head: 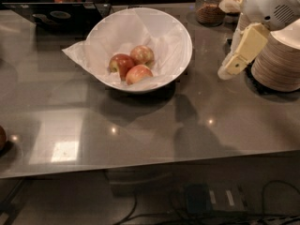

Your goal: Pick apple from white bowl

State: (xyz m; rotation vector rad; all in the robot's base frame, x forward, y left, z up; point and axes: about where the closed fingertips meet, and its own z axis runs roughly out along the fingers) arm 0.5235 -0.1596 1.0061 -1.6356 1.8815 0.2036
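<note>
The white bowl (176,41), lined with crumpled white paper, stands at the middle back of the grey table. Three apples lie in it. The light pinkish-red apple (138,74) is nearest the front. A darker red apple (120,63) lies to its left and a mottled one (142,54) behind it. My gripper (226,71), cream-coloured under a white wrist, hangs to the right of the bowl, above the table and apart from the bowl. It holds nothing that I can see.
A stack of beige disposable bowls (279,60) stands right beside the gripper at the right edge. A glass jar (209,6) stands behind it. A dark tray (56,16) lies at the back left. A dark round object (2,138) sits at the left edge.
</note>
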